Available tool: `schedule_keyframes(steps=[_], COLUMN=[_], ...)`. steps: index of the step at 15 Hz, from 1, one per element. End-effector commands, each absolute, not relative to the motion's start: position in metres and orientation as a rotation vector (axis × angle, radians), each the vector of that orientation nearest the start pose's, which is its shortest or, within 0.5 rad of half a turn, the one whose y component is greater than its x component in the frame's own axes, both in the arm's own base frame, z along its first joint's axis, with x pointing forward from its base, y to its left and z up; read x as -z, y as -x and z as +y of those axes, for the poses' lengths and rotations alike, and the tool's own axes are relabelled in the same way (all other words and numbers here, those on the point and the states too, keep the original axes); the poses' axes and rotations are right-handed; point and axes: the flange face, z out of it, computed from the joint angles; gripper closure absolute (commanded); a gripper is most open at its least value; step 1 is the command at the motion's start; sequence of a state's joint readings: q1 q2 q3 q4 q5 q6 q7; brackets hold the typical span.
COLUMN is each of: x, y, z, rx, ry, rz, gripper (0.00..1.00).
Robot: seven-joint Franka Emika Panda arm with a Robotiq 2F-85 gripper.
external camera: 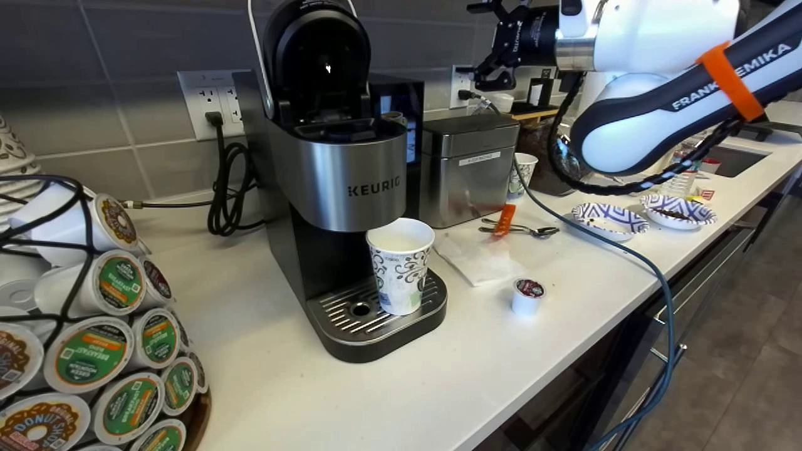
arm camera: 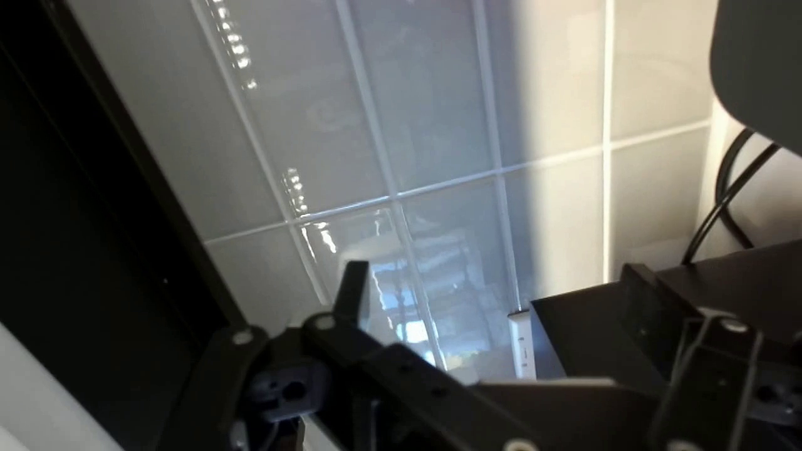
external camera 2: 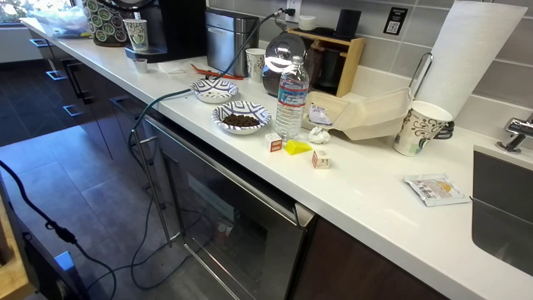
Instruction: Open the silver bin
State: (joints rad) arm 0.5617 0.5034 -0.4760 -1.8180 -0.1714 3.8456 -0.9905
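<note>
The silver bin (external camera: pixel 467 185), a boxy brushed-steel container with a label on its front, stands on the counter just behind and beside the Keurig machine. Its lid (external camera: pixel 471 130) is down. The bin also shows in an exterior view (external camera 2: pixel 225 46) with its dark top rim closed. My gripper (external camera: pixel 474 42) is open and empty, in the air above the bin and apart from it. In the wrist view the open fingers (arm camera: pixel 501 297) show against the tiled wall and dark boxy shapes; I cannot tell whether the bin is among them.
The Keurig machine (external camera: pixel 351 181) stands beside the bin with its top raised and a paper cup (external camera: pixel 401 269) on its tray. A paper cup (external camera 2: pixel 255 62) and a glossy jar (external camera 2: pixel 277 62) stand on the bin's other side. Spoons (external camera: pixel 532 232) and a blue cable (external camera: pixel 601 238) lie in front.
</note>
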Motion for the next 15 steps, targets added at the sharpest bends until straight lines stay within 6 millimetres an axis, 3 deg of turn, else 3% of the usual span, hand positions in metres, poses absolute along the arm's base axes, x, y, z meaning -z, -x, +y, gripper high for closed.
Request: schedule_keyframes(steps=[1,2,5,9,15], x=[-0.464,-0.455,-0.440,-0.430,-0.418], y=[-0.608,-0.600,-0.581,-0.590,-0.607], z=[0.104,0.089,0.070,0.055,0.080], rx=[-1.420,-1.357,-1.246,-1.145,-1.099], ry=[-1.435,-1.471,-1.549,-1.474,-1.386], rz=[1.367,1.379,1.447,1.428,1.480], gripper=[0.00,0.00,0.00,0.00,0.00])
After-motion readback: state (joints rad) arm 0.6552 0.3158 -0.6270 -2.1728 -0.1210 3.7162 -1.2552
